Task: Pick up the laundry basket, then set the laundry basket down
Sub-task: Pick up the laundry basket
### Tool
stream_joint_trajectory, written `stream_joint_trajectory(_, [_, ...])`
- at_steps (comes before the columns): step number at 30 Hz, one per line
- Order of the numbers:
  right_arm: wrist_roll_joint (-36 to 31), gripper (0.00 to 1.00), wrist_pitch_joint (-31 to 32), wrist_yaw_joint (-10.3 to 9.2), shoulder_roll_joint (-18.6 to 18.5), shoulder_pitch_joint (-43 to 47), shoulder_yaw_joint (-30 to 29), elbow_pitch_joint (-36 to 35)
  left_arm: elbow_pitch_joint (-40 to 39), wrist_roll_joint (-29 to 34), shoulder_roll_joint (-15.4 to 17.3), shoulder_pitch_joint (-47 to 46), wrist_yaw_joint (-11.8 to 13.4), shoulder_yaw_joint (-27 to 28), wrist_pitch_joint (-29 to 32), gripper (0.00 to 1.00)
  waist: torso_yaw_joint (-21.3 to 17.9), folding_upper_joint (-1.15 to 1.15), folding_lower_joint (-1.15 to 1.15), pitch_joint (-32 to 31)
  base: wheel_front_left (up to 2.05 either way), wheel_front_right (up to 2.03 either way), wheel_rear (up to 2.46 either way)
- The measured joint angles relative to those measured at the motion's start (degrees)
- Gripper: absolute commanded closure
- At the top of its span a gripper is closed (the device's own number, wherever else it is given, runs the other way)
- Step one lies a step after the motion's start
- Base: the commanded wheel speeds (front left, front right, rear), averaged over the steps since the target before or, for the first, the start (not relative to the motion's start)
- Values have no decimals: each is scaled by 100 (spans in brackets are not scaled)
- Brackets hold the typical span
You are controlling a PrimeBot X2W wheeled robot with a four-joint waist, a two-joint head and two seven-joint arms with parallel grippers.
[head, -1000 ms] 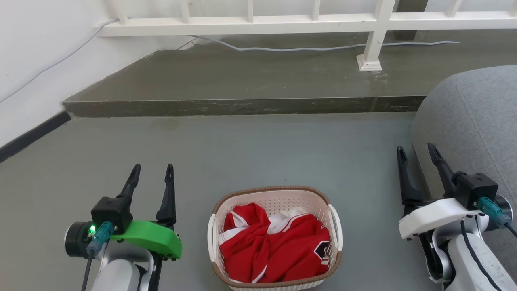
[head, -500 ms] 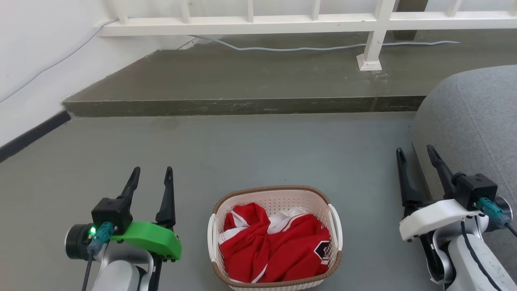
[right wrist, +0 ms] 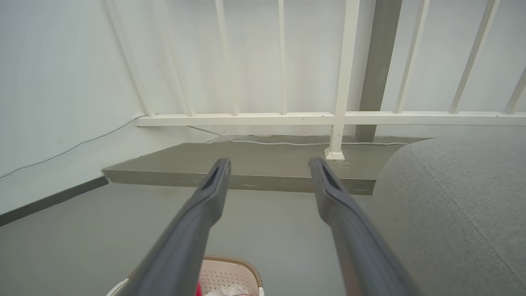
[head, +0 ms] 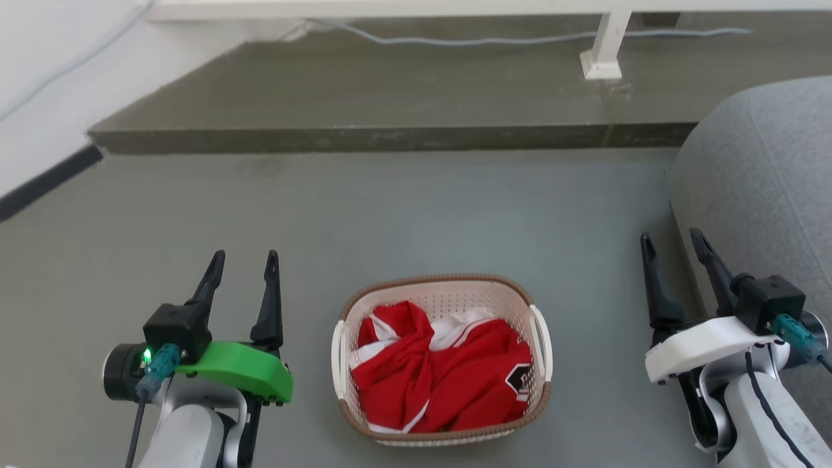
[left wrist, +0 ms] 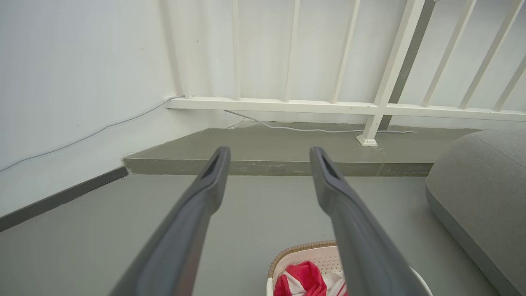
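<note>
The laundry basket (head: pixel 442 299) stands on the grey floor at the bottom centre of the head view, cream-white and perforated, with a brown rim and white side handles. A red and white garment (head: pixel 442 377) fills it. My left gripper (head: pixel 244 258) hangs open to the basket's left, apart from it, with nothing between its fingers. To the basket's right my right gripper (head: pixel 671 238) is open and empty too, close to a grey cushion. The left wrist view catches the basket's rim (left wrist: pixel 302 248) below my open left gripper (left wrist: pixel 269 153). The right wrist view has the basket's rim (right wrist: pixel 234 260) under my open right gripper (right wrist: pixel 269 163).
A raised concrete step (head: pixel 390 136) crosses the floor beyond the basket, with a white railing post (head: pixel 603 49) and a pale cable (head: pixel 455 40) on it. A large grey cushion (head: pixel 767 182) stands at the right. The white wall with a dark skirting (head: pixel 45 182) runs along the left.
The head camera has tilted down, so the step and railing sit higher in the picture and the basket shows whole. Both grippers stay open beside the basket.
</note>
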Motion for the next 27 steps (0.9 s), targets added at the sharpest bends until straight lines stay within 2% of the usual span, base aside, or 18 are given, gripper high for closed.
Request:
stream_joint_trajectory(16, [4,0,0,156,-19,-521,30,186,35,-36,-105,-455,-30,-153,191,0,-10,0,0,1113,0,0,0])
stream_joint_trajectory(27, [25,0,44,296,-10,-1138,94,579,413,-45,-115,-1103,-265,-264,343,0,-41,0,1,1997,0,0,0])
